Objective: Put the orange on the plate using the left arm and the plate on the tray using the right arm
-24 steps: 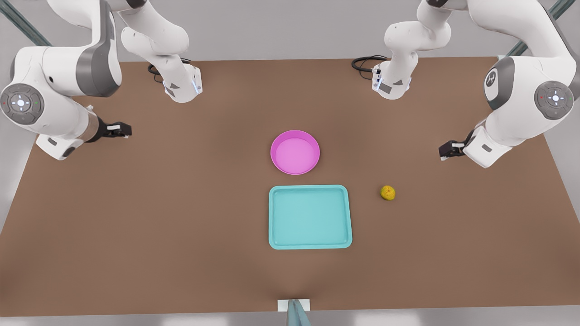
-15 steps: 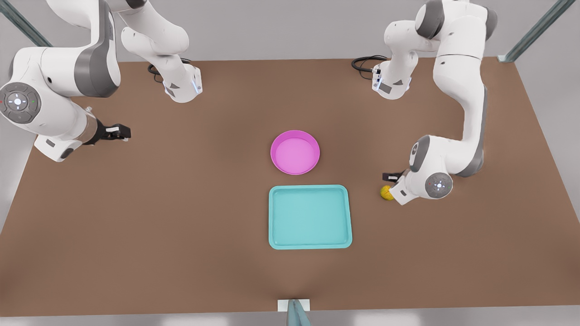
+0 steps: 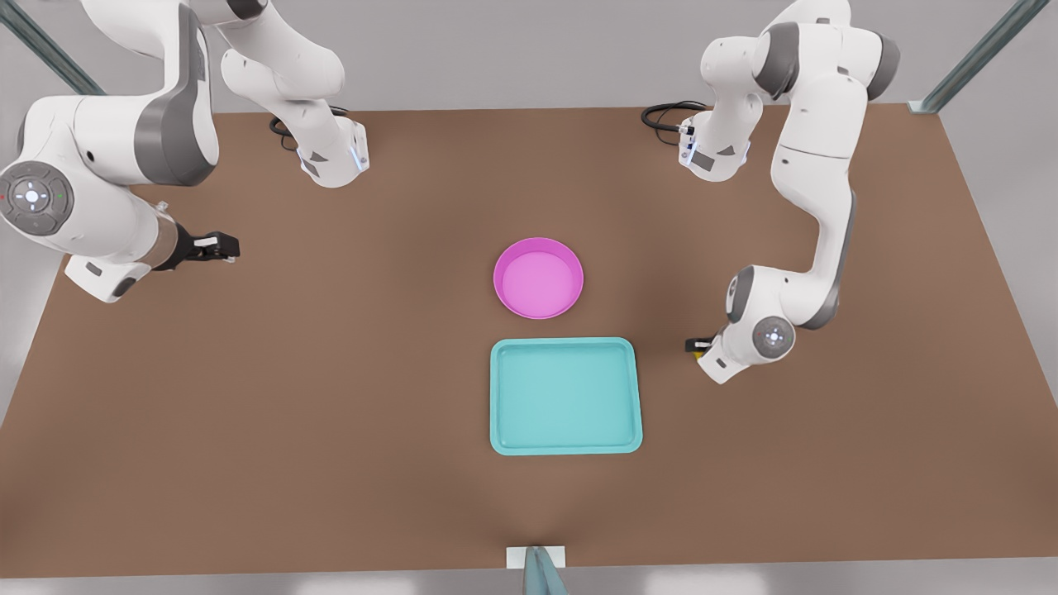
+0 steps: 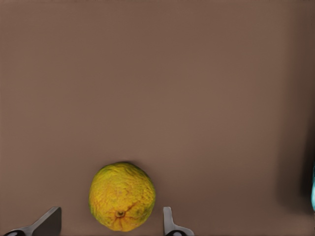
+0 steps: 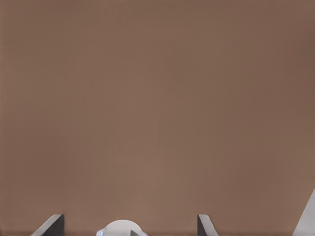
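The orange (image 4: 122, 203) sits untouched between the left gripper's (image 4: 110, 223) spread fingers (image 4: 170, 221); right gripper (image 3: 216, 245) spread.

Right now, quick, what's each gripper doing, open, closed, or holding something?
Left gripper: open, fingers either side of the orange, not clamped.
Right gripper: open, holding nothing, waiting over the bare table at the front view's left.

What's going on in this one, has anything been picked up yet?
Nothing is lifted yet. The left claw is low over the table with its fingers open on either side of the orange, not gripping it. The right claw waits open over bare table at the front view's left. The pink plate sits empty just beyond the teal tray, which is also empty.
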You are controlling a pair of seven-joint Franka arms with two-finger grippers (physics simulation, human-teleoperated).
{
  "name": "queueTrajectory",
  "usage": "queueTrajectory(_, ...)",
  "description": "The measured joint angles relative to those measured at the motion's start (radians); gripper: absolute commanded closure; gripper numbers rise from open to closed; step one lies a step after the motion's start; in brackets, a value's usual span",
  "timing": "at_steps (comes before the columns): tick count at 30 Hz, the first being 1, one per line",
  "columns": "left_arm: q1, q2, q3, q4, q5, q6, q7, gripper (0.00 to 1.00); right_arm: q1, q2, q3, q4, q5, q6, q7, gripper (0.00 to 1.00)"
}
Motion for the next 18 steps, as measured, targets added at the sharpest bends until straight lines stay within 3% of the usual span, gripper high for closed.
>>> queueTrajectory(18, -0.014, 0.064, 0.015, 0.001, 0.005, 0.066, -0.01, 0.0, -0.001, 0.001, 0.0, 0.0, 0.0, -0.003, -0.002, 0.0)
